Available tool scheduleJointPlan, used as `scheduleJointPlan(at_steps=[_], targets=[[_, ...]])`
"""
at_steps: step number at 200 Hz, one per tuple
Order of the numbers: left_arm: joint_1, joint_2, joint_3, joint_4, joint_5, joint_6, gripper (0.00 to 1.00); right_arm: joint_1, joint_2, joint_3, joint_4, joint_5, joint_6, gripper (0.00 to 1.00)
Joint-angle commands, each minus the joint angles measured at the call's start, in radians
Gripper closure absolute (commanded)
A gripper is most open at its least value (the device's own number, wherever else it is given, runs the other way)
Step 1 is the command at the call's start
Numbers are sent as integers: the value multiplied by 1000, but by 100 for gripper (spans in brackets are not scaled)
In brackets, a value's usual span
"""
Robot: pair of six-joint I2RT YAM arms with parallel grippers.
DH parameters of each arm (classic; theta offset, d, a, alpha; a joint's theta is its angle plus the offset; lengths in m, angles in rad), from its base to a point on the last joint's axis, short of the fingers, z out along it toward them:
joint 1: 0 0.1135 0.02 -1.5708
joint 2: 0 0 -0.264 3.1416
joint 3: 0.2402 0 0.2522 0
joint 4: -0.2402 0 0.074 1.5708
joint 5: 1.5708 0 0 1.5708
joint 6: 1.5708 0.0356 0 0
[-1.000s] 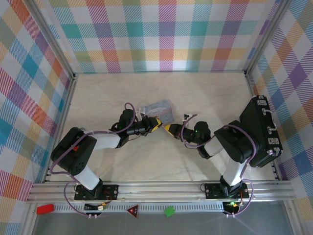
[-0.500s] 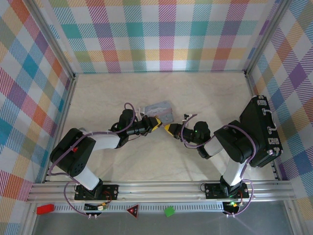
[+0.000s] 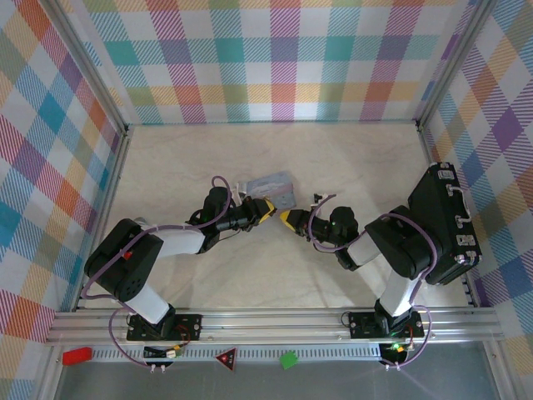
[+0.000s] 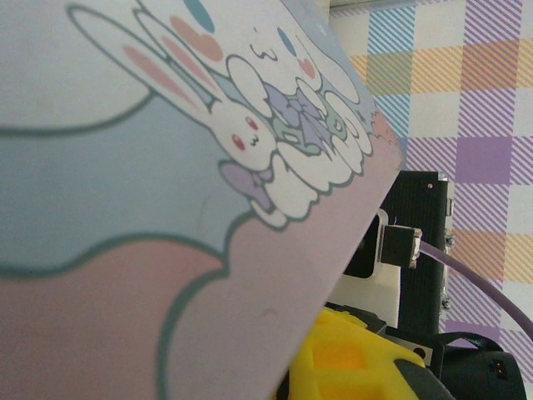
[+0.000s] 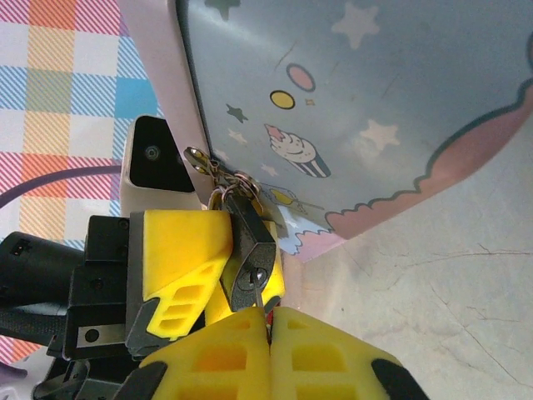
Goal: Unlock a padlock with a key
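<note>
Padlock [image 5: 248, 250]: dark, hanging from cartoon tin [image 5: 375, 125] hasp, clamped in left end effector [image 3: 265, 211]; key [image 5: 260, 293] in keyhole, pinched by right end effector [image 5: 271, 323].

No legible text, no brand, no numbers

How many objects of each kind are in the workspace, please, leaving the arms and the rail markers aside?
light-blue cartoon-printed tin box: 1
padlock: 1
key: 1
black case: 1
Total: 4
</note>
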Motion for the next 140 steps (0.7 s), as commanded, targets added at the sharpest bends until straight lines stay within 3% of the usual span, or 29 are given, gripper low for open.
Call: scheduleJointPlan(at_steps=[1,140], targets=[[-21,-30,-6,75,31,-14,100,6,-30,6,41,25,19,100],[-37,-25,-16,169,38,-61,100,-17,-25,31,41,21,87,100]])
